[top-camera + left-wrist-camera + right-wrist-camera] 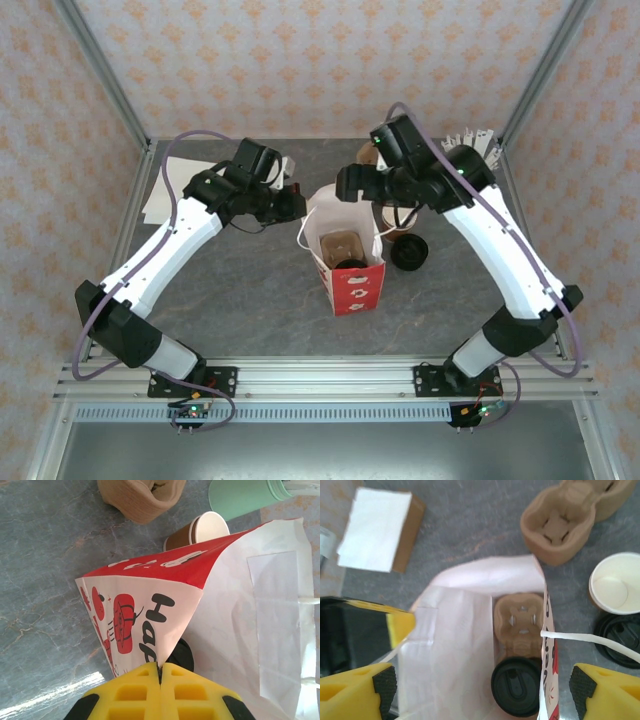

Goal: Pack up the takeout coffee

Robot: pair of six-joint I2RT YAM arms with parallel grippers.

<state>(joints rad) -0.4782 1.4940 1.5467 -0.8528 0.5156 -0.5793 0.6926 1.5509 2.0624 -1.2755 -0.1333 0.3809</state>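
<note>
The red-and-white paper bag (355, 285) stands open mid-table. My left gripper (161, 672) is shut on a folded edge of the bag's (150, 605) mouth, and its yellow finger (400, 625) holds that white rim out. The right gripper (480, 695) hovers over the opening, open wide, its fingertips (582, 685) straddling the bag's mouth with nothing held. Inside the bag (450, 645) a pulp tray (520, 617) carries a cup with a black lid (516, 685). Empty brown cups (616, 584), lidless, stand on the table right of the bag.
A loose black lid (620, 635) lies beside the lidless cups, just right of the bag. A second brown pulp tray (565, 522) sits behind the bag. A mint-green cup (240, 495) stands far right. Napkins (375, 530) lie at the back left. Frame posts edge the table.
</note>
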